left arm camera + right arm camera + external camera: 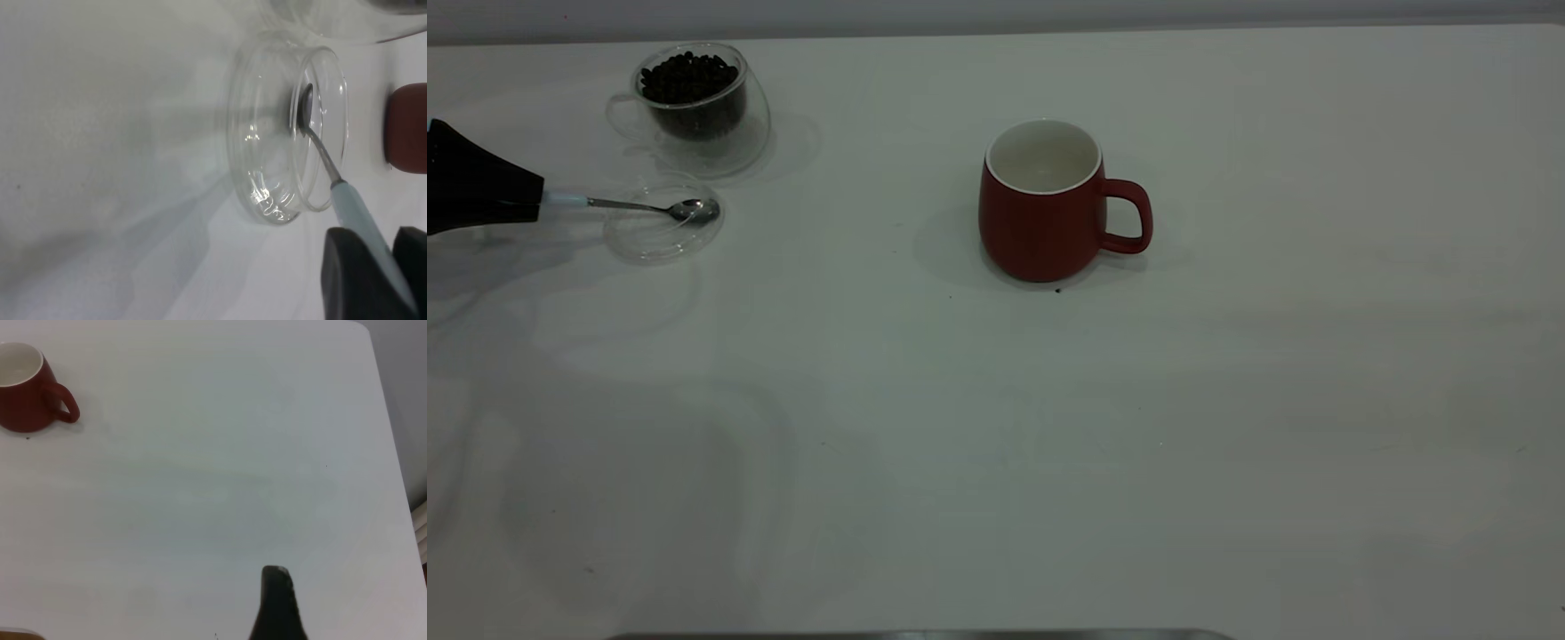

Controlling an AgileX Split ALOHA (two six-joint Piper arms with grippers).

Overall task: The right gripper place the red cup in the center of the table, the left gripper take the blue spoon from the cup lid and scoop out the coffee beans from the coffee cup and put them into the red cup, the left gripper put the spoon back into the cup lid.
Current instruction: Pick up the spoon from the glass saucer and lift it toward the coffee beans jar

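The red cup (1040,222) stands upright near the middle of the table (1227,400), handle to the right, its white inside bare; it also shows in the left wrist view (407,127) and the right wrist view (23,403). The clear coffee cup (703,133) with coffee beans (687,78) stands at the back left. The cup lid (660,236) lies just in front of it. My left gripper (538,200) is shut on the pale handle of the blue spoon (649,207); the spoon's bowl (305,110) sits over the lid (267,200). My right gripper (275,577) is open, empty, far from the red cup.
One dark speck, perhaps a stray bean (1057,290), lies on the table at the red cup's front. The table's right edge (393,453) shows in the right wrist view.
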